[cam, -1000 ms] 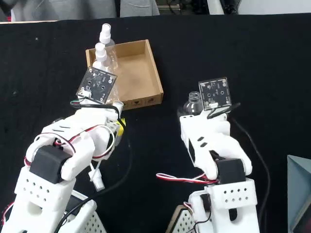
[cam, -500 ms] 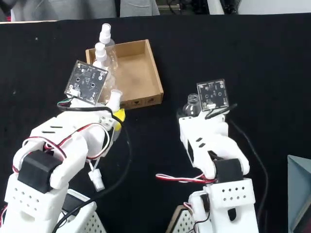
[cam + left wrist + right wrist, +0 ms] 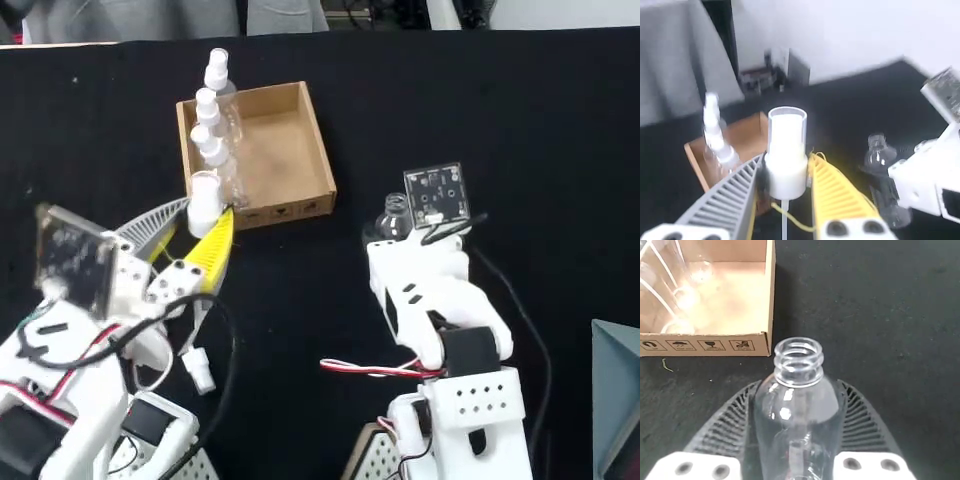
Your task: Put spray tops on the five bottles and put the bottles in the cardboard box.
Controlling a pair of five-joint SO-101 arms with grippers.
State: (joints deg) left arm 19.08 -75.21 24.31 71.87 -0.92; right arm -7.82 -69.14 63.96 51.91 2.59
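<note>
The left gripper [image 3: 785, 172] has its grey and yellow ribbed jaws closed snugly on a white plastic spray top [image 3: 786, 150], gripping it by the collar so it stands upright, with its thin dip tube [image 3: 785, 220] hanging down between them. Seen from above, that left gripper [image 3: 205, 218] holds the spray top [image 3: 204, 192] up off the table, close to the front corner of a shallow brown cardboard box [image 3: 320, 150]. The right gripper [image 3: 799, 390] has its black ribbed jaws closed around the body of a clear plastic bottle [image 3: 797, 405], whose threaded neck is open and bare. From above, this bottle [image 3: 395, 212] sits in the right gripper [image 3: 400, 228] just beside the box, apart from its front right corner; whether its base touches the cloth I cannot tell. Inside the box, three clear capped bottles [image 3: 215, 110] stand in a row against the wall on the left arm's side. Everything rests on a black cloth-covered table [image 3: 520, 120].
</note>
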